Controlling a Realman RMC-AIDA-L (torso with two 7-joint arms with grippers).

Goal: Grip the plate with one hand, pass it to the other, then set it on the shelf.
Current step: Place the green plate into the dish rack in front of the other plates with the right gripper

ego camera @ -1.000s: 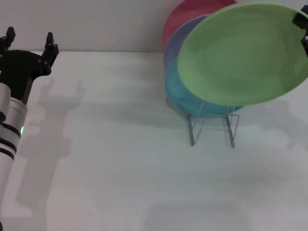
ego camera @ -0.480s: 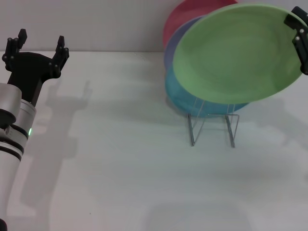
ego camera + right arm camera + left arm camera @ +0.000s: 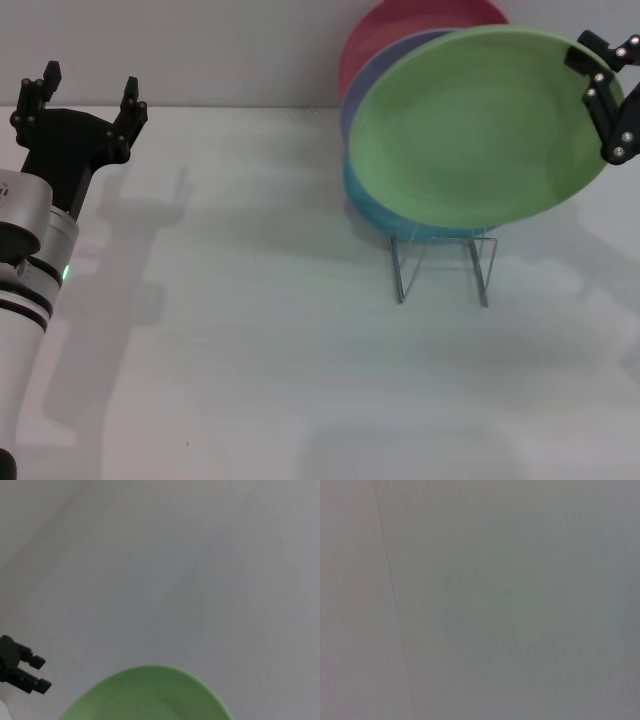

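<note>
The light green plate hangs tilted in the air at the upper right of the head view, in front of the other plates. My right gripper is shut on its right rim. The plate's edge also shows in the right wrist view. The silver wire rack stands below the plate on the table. My left gripper is open and empty at the far left, well apart from the plate. It also shows far off in the right wrist view.
A teal-blue plate, a lavender plate and a red plate stand in the rack behind the green one. The white table spreads between the two arms. A wall rises behind.
The right gripper has carried the green plate left and slightly down. The left gripper has moved a little right.
</note>
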